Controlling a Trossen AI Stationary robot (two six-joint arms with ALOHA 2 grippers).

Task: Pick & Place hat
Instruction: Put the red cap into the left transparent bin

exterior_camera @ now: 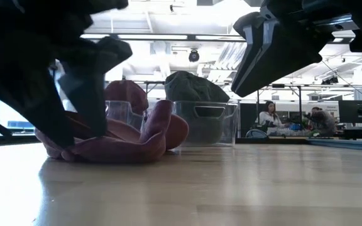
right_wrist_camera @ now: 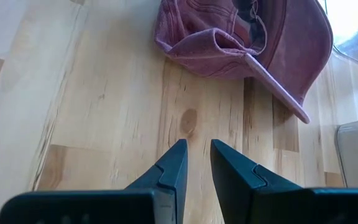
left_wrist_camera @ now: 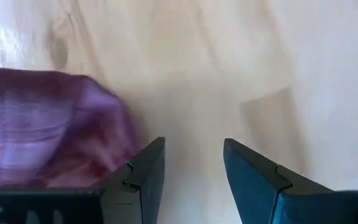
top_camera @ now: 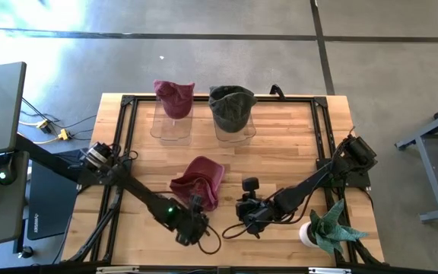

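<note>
A maroon hat (top_camera: 200,181) lies crumpled on the wooden table, a little left of the middle; it also shows in the right wrist view (right_wrist_camera: 247,37), its brim toward the table's far side. My left gripper (left_wrist_camera: 194,143) is open and points down at the table by the hat's near edge (left_wrist_camera: 104,124). In the high view it (top_camera: 192,224) is just in front of the hat. My right gripper (right_wrist_camera: 197,143) is open only a narrow gap and empty. It hovers over bare wood to the right of the hat, also in the high view (top_camera: 248,213). My left gripper has one finger (left_wrist_camera: 145,171) right beside the hat's near edge (left_wrist_camera: 120,146), the other over bare wood. I cannot tell whether that finger touches the cloth. Nothing is between the fingers.
Two clear bins stand at the table's far side, one holding a maroon hat (top_camera: 175,99) and one a dark hat (top_camera: 230,106). A potted plant (top_camera: 329,228) stands at the near right corner. A black frame (top_camera: 128,103) runs along the table's edges.
</note>
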